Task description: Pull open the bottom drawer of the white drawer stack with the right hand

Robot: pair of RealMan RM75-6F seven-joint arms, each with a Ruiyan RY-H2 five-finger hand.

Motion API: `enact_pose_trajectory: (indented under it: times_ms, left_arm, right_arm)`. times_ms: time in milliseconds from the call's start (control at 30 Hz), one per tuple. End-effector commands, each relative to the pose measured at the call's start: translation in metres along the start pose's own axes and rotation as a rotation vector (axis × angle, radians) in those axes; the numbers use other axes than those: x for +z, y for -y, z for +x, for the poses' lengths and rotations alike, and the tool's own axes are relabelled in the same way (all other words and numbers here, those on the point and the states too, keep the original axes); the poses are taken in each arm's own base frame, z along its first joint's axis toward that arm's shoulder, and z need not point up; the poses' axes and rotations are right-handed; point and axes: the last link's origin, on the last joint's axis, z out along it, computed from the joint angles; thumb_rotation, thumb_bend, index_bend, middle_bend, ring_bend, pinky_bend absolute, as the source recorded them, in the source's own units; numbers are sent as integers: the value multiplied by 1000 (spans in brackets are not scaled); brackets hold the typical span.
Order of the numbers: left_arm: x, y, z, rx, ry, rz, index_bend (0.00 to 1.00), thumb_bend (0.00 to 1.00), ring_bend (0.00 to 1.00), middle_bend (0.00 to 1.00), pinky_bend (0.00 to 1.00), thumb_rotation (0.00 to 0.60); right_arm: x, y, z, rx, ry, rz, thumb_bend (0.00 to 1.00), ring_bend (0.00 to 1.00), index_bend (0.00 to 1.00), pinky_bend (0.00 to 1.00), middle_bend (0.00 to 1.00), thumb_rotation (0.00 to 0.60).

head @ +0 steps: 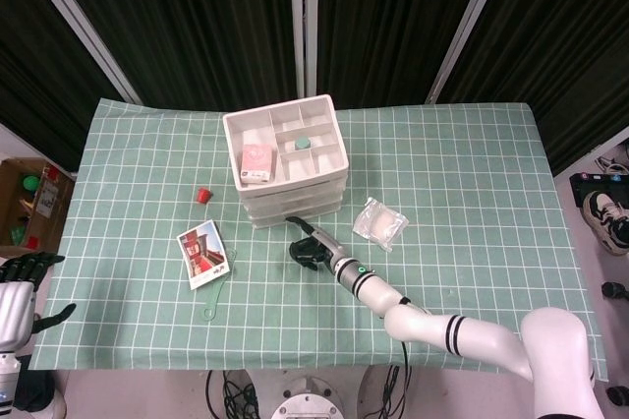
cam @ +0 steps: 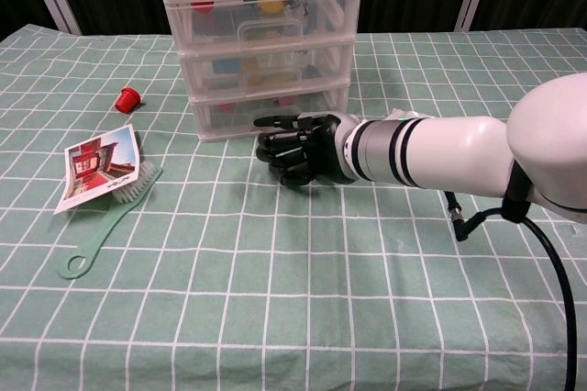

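drawer stack (cam: 266, 38) behind robot hand (cam: 298, 145) | brush (cam: 105, 221) left
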Motion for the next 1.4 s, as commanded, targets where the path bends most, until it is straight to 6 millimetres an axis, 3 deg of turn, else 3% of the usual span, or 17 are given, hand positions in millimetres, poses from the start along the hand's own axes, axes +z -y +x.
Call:
enact_pose_trajectory:
  times_ms: [33,400,800,933,1067,1167,1267,1400]
  left_arm:
    - [0,0,0,-1,-1,0,280,31,191,251,200,600]
    - [-1,0,0,-2,3,-2,281,31,191,251,200,600]
    - [-1,-2,0,-5,5,-8,281,32,190,251,200,600]
    - [-1,-3,1,-4,2,-12,280,32,190,251,200,600]
    - [-2,-3,2,-4,-5,-10,281,31,190,251,200,600]
    - [-3,-3,3,-3,-4,-9,280,32,190,251,200,600]
    - [-2,-4,3,-4,-6,-11,281,31,191,251,200,600]
    - [-1,-6,3,-6,-9,-16,280,32,191,251,200,600]
  right_arm:
    - [3,0,-2,-14,0,-2,628,770,20,807,757,600]
    - [2,0,-2,-32,-7,-6,628,767,133,806,758,600]
    - [-28,-6,-2,-54,35,-29,628,765,133,807,758,600]
    - [-44,-6,-6,-94,67,-36,628,764,40,807,759,600]
    - [-68,3,-3,-283,73,26,628,765,0,808,759,600]
    - [-82,13,11,-501,1,99,628,777,0,818,759,600]
    - [-87,22,26,-682,-85,120,628,787,0,830,759,600]
    - [-87,28,33,-781,-128,75,628,787,0,831,759,600]
